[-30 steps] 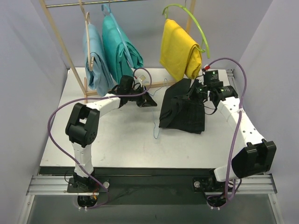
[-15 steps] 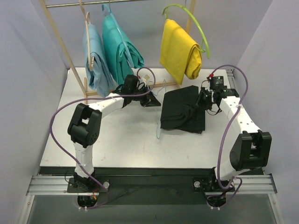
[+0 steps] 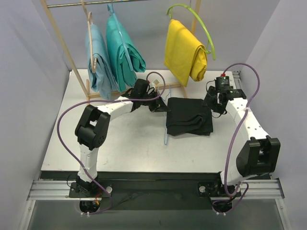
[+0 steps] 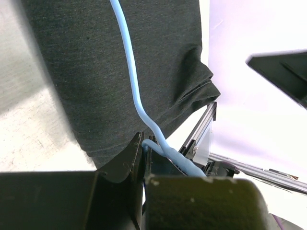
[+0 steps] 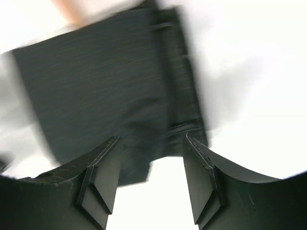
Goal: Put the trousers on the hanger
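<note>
text: none legible | labels: none | brands: none | numbers: none | signs: none

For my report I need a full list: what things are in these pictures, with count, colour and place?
trousers: one, black, on the table
wire hanger: one, light blue, at the trousers' left edge
pale blue garment: one, hanging back left
teal garment: one, hanging beside it
yellow garment: one, hanging back right
lime hanger: one, green, carrying it
rack: one, tan wood, back left
table: one, white
left gripper: one, black, shut on the wire hanger
right gripper: one, black, open over the trousers
</note>
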Available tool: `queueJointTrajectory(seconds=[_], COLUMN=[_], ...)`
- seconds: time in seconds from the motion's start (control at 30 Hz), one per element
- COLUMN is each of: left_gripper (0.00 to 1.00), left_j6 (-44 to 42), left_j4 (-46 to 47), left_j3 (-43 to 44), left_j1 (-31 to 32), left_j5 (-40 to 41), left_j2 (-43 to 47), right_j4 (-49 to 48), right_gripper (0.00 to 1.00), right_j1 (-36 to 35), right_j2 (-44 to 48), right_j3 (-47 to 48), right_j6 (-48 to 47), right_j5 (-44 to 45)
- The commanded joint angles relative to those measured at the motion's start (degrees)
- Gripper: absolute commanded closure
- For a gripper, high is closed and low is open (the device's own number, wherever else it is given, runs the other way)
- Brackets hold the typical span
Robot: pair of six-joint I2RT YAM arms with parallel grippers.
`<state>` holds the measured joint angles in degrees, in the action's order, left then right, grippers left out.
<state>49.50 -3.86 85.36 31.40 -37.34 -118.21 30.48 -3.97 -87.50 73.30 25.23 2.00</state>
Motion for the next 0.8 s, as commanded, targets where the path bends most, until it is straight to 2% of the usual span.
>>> queueJointTrajectory(seconds=[0.0,0.13,0.3,0.47,0.6,0.77], left_gripper=[1.0,1.0,1.0,1.0,1.0,1.0], left_j6=[-1.5,-2.12,-2.56,-3.87,-6.25,-2.31], left_j4=[0.61,0.25,-0.62,-4.91,-10.2,-8.02], left_j3=[2.0,2.18,3.32,5.42,8.42,6.66], left_j1=[0.24,0.16,-0.11,0.07,0.86,1.03], left_j5=[-0.1,-0.54,-0.8,0.33,2.89,1.67], left_j2=[0.62,0.62,0.97,3.07,5.53,8.6], right_j4=[-1.73,-5.16,-4.73,-3.33,-0.07,2.3], right_gripper=[0.48,0.49,0.51,0.54,0.55,0.54], right_j1=[-5.6,-6.67,-3.61,0.45,-1.13,-5.33], right_j2=[5.06,1.39,-3.02,-5.39,-4.18,2.94], right_j3=[-0.34,-5.35,-10.36,-9.5,-5.01,-4.91], right_j6=[2.26,7.44,9.13,6.95,4.04,3.68], right_j5=[-8.9,-15.18,-10.53,-7.45,-7.1,-7.54])
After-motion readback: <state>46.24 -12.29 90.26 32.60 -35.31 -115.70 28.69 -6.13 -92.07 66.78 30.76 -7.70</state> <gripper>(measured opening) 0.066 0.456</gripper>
